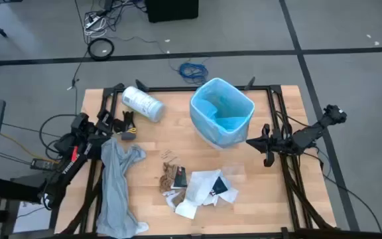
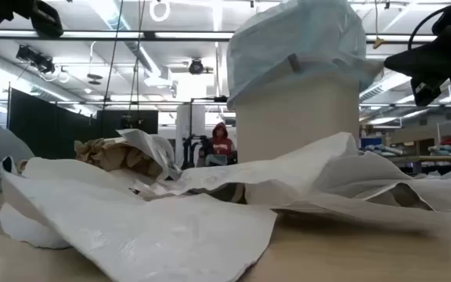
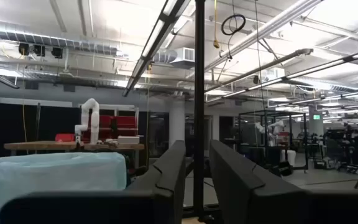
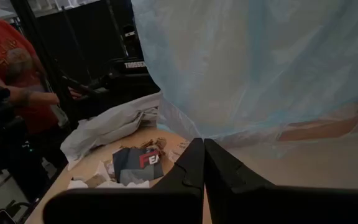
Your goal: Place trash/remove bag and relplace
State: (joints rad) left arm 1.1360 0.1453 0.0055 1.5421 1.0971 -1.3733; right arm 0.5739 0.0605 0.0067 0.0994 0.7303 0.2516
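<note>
The bin (image 1: pixel 222 113) stands upright at the far middle of the table, lined with the light-blue bag (image 2: pixel 296 39), whose rim folds over the bin's top. The trash (image 1: pixel 201 186) lies in a pile near the table's near edge: white papers, brown wrappers, and a black-and-white packet (image 4: pixel 138 165). My right gripper (image 1: pixel 251 141) is shut and hovers just right of the bin's near side, with the bag (image 4: pixel 260 62) close above its fingers (image 4: pixel 194 168). My left gripper (image 1: pixel 107 133) is slightly open at the table's left, tilted upward and pointing past the bin (image 3: pixel 55 180).
A long limp grey plastic sheet (image 1: pixel 118 189) lies along the table's left side. A white printed roll (image 1: pixel 142 104) lies on its side at the far left. A person in a red shirt (image 4: pixel 5 62) stands beyond the table. Bare wood shows between bin and trash.
</note>
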